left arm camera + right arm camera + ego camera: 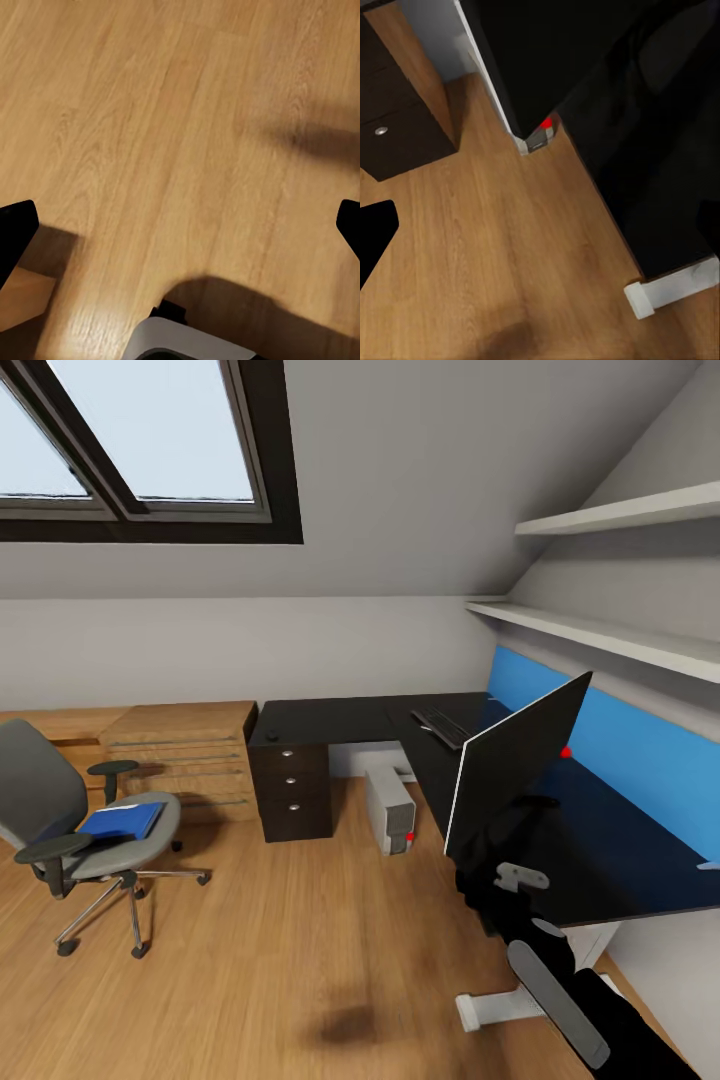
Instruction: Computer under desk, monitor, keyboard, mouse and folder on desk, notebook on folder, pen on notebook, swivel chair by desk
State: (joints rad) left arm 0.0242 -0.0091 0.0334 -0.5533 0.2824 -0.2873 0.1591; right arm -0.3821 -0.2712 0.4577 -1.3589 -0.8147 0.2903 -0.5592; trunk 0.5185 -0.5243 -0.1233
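Sloped-ceilinged attic bedroom: right tool, closure unclear, hovers beside the wide black flat monitor, whose tilted stance over the glossy black table edge risks toppling.

the right arm is built of glossy black rounded segments, with a long pale grey oval panel along its forearm and a small grey bracket with 2 dark holes nearer the wrist. in both wrist views, blunt black fingertips frame the edges, and a white-grey rounded housing with a black clip shows in the left one.
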